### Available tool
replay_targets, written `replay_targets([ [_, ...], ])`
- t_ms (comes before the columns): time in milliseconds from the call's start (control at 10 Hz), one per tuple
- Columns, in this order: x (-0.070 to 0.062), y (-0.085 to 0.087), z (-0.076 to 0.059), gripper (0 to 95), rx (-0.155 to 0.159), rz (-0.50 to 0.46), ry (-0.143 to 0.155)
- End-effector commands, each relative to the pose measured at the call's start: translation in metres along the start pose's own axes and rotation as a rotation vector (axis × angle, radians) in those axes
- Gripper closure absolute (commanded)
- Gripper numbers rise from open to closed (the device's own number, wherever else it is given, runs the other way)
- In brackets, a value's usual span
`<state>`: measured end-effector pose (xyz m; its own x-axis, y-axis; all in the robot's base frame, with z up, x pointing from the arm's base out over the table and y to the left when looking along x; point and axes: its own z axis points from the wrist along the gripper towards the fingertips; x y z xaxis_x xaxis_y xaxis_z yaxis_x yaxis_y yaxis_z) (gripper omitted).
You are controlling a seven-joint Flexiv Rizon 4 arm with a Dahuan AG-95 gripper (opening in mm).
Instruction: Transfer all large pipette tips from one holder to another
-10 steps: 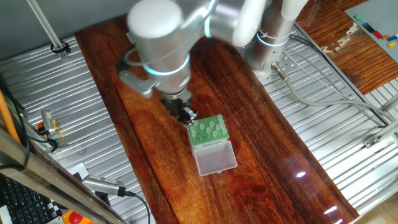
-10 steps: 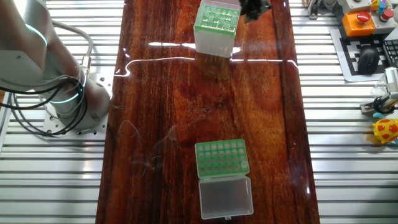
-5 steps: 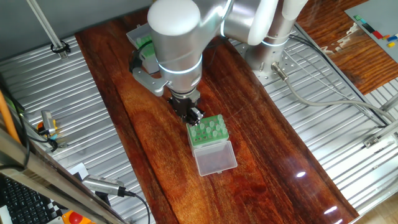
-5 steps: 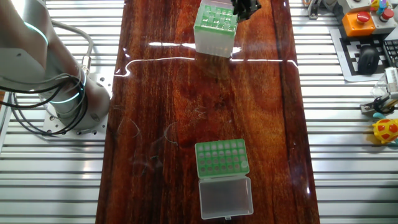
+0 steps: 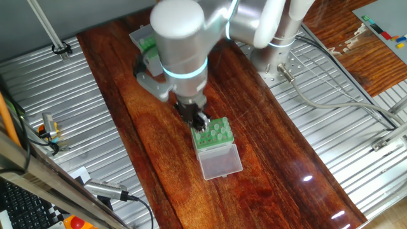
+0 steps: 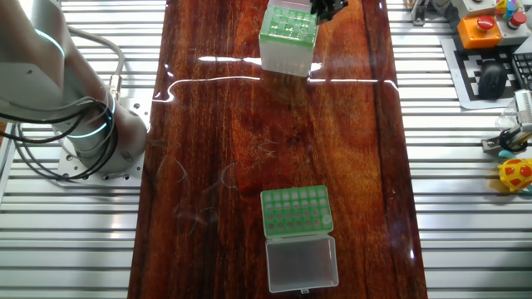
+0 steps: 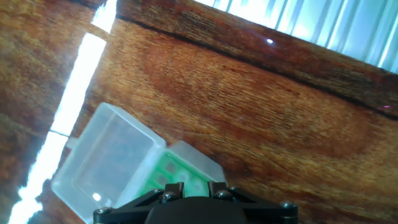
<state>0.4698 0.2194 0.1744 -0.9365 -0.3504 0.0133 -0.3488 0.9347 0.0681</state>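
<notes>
The tool [image 5: 200, 120] hangs at the far edge of the low green rack [image 5: 212, 134], whose clear lid [image 5: 220, 161] lies folded open flat on the desk [image 5: 159, 165] on the near side. Pale tips [image 5: 215, 133] stand upright in the rack's holes. Half a second ago the tool sat a touch farther from the rack; it has now slid slightly toward it and lower, so its black end meets the rack's far-left corner in this view. Whether the tool is clenched or released cannot be told, since the arm's body covers its fingers in this view.

In the other fixed view the tool [image 6: 327, 7] is only a dark tip at the top edge, just right of the same rack, a whitish box [image 6: 288, 38] with the green top; that view also shows a second rack [image 6: 296, 211] and its open lid [image 6: 302, 262] near the bottom.

The hand view looks down on the lid [image 7: 106, 165] and a strip of the rack [image 7: 177, 174], with the tool's black housing filling the bottom edge.
</notes>
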Motion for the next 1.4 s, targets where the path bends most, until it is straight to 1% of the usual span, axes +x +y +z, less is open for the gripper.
replay_targets([
  [100, -0.002, 0.006, 0.003, 76.0, 0.005, 0.005, -0.004],
  [300, -0.005, 0.012, 0.007, 76.0, 0.005, 0.011, -0.004],
  [500, -0.004, 0.011, 0.008, 76.0, 0.004, -0.006, -0.004],
  [600, -0.004, 0.011, 0.010, 76.0, 0.005, -0.038, -0.004],
  [900, -0.002, 0.010, 0.013, 76.0, 0.004, -0.078, -0.003],
  [1200, 0.005, 0.009, 0.020, 76.0, 0.003, -0.127, -0.006],
  [1400, 0.005, 0.009, 0.020, 76.0, 0.008, -0.155, -0.004],
])
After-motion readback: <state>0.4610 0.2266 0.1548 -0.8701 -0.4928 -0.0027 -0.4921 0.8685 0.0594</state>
